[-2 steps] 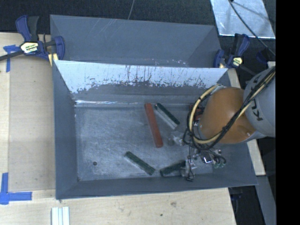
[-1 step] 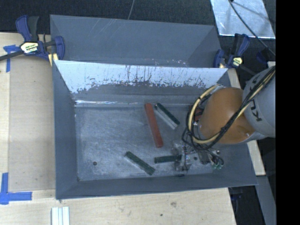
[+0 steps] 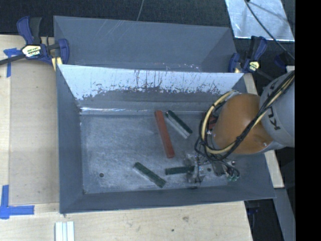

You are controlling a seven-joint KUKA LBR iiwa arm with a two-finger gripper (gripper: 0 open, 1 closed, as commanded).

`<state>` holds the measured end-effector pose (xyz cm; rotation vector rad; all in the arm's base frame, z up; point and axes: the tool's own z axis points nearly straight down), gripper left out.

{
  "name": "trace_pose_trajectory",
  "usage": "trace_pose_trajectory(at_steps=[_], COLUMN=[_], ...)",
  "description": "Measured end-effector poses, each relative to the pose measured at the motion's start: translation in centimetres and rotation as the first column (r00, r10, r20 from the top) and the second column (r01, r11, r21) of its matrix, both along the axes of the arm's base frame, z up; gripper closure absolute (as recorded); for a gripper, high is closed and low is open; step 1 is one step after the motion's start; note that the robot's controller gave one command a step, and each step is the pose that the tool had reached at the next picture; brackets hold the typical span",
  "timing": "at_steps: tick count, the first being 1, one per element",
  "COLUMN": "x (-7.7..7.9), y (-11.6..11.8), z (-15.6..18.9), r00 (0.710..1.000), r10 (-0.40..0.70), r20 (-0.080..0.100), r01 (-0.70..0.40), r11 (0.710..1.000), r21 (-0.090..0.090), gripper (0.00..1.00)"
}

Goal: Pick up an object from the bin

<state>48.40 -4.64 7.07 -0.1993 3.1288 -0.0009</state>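
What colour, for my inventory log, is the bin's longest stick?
Reddish-brown; the stick shows best in the camera view.

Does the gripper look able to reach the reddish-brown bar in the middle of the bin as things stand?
Probably yes: the reddish-brown bar lies flat on the bin floor with nothing over it, up-left of the gripper.

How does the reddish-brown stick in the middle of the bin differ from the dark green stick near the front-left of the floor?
Colour: the reddish-brown stick is rust-coloured, while the dark green stick is almost black-green. Length: the reddish-brown one looks longer. Pose: it runs steeply up the view, while the green one lies at a shallower slant. Both are slim, flat bars lying loose on the bin floor.
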Motion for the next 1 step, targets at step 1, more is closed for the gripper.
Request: trace_pose_trajectory(at_steps=[1], x=[-0.02], y=[-0.01], z=[2.89], r00=[1.000], r10=[0.001], r20=[-0.004], r01=[-0.001], r11=[1.000], r21=[0.000], gripper=[1.00])
